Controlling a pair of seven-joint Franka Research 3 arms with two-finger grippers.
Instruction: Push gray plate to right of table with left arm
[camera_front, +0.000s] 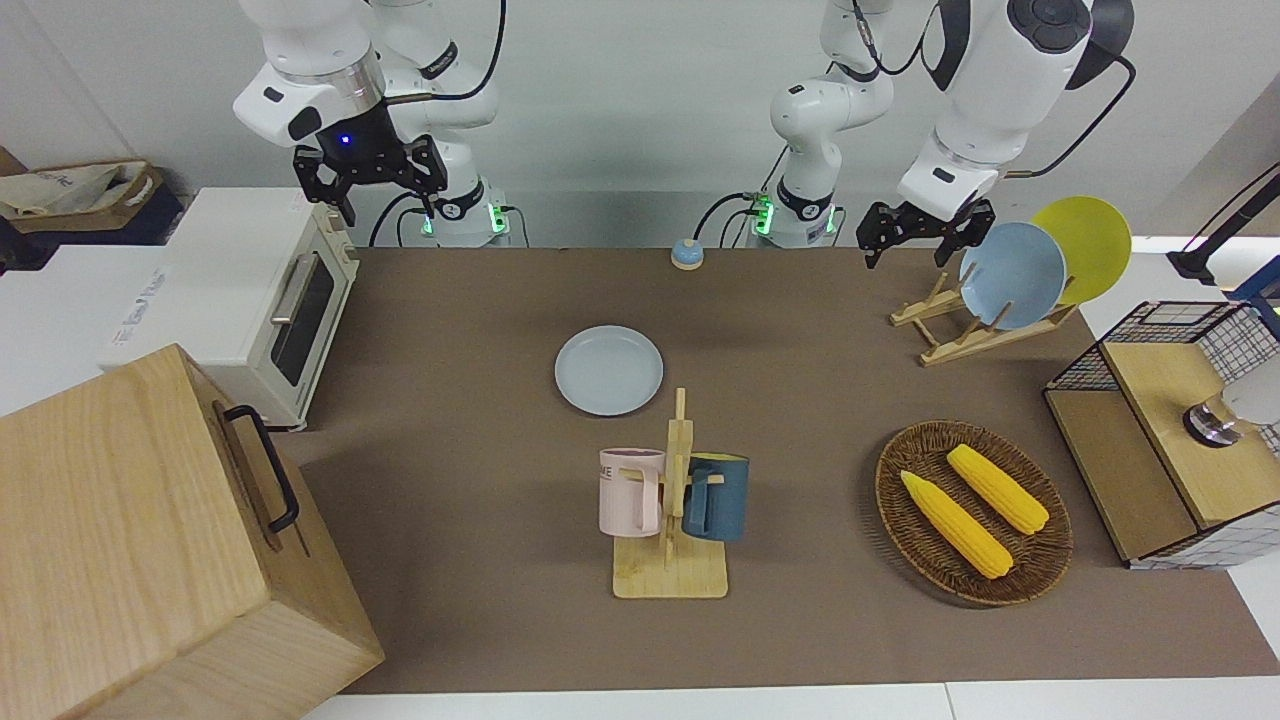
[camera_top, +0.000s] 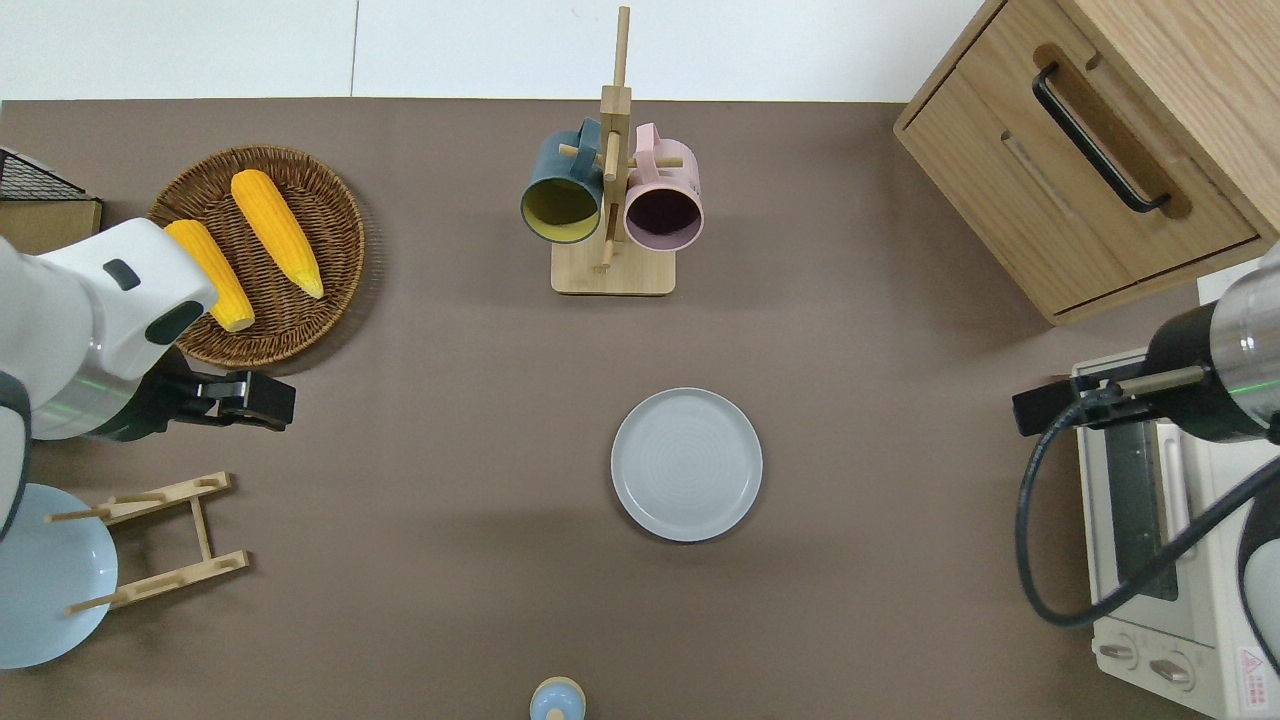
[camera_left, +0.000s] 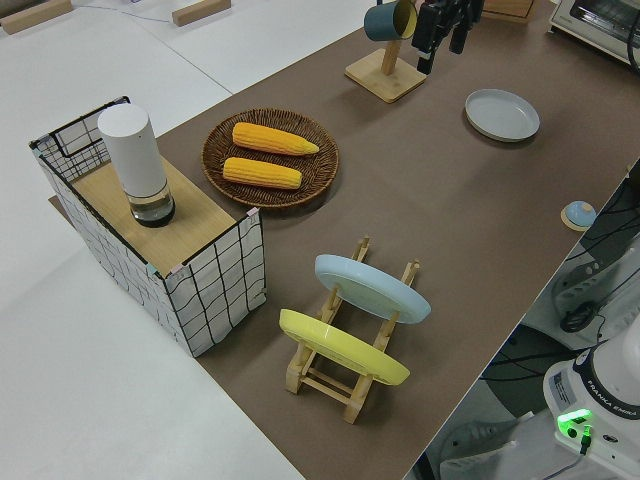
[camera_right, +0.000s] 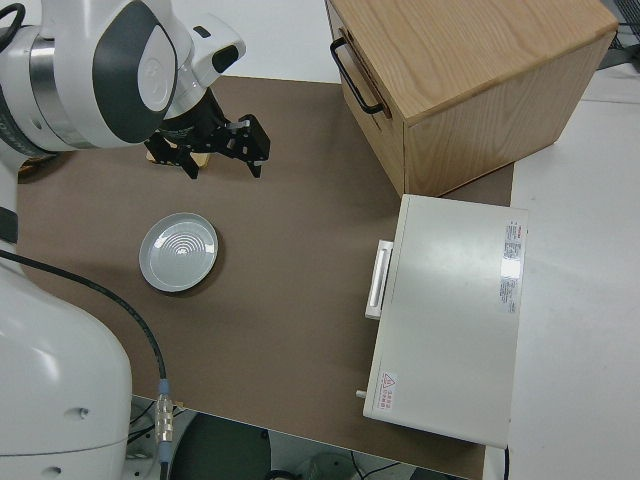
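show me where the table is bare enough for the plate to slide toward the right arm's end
Bare cover runs from the gray plate to the toaster oven, and nearer the robots down to the bell. Farther out it is tighter: the mug rack and wooden cabinet. The left arm's end is crowded by basket and plate rack.

Bright, even light, soft shadows, sharp

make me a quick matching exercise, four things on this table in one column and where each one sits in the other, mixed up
Things:
1. gray plate
2. corn cobs
3. pink mug
4. yellow plate

Places:
A. hanging on the wooden mug stand
B. flat on the table, mid-table
C. propped in the wooden rack beside the light-blue plate
D. in the wicker basket

Pairs: 1-B, 2-D, 3-A, 4-C
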